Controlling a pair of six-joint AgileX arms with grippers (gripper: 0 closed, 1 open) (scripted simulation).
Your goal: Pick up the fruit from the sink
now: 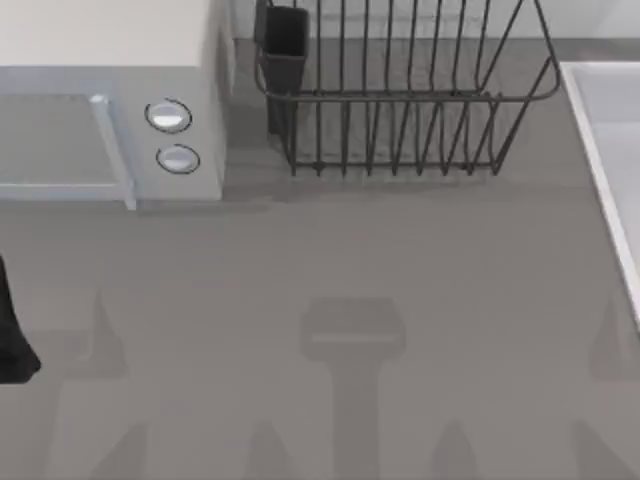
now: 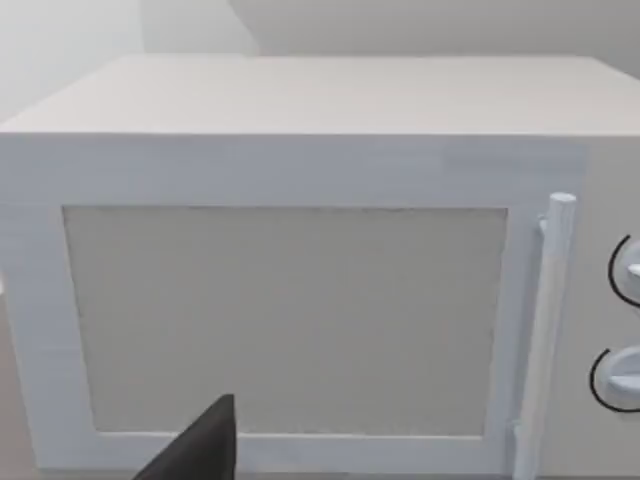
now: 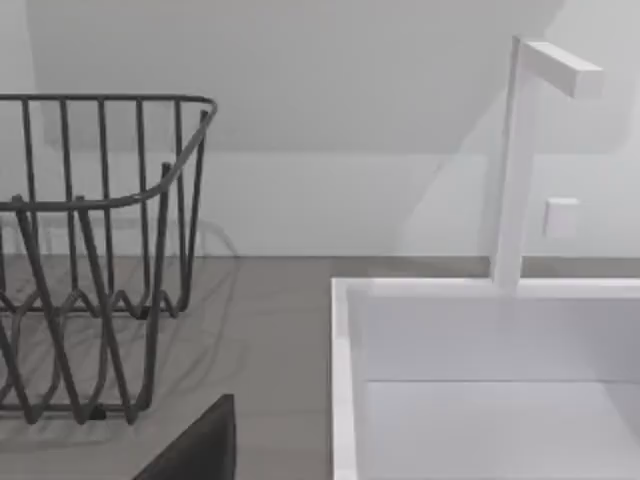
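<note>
A: Largest item?
B: Tabletop (image 1: 330,260), flat matte grey, smooth, crossed by soft darker shadows.

A: Next?
B: Microwave (image 1: 110,100), boxy, white, at the top view's far left. Flat recessed door panel (image 2: 285,320), slim cylindrical bar handle (image 2: 548,330), two round silvery knobs (image 1: 168,116) stacked one above the other. The left wrist view faces its door squarely.

A: Then?
B: Dish rack (image 1: 400,95), dark thin wire, upright bars with a zigzag base and curved rim, at the far centre. A dark rectangular cup (image 1: 284,45) hangs at its left corner.

A: The sink?
B: Sink (image 1: 612,150), pale grey-white rectangular basin, smooth, raised rim, at the top view's right edge, just beside the rack. A white square-section faucet (image 3: 520,160) rises from its far rim.

A: The fruit?
B: It cannot be made out in the part of the basin that is visible.

A: Arms?
B: Left arm (image 1: 12,330), a black shape at the top view's left edge. A dark wedge of the left gripper (image 2: 200,445) and of the right gripper (image 3: 200,445) edges each wrist view; whether the fingers are apart or together cannot be told.
</note>
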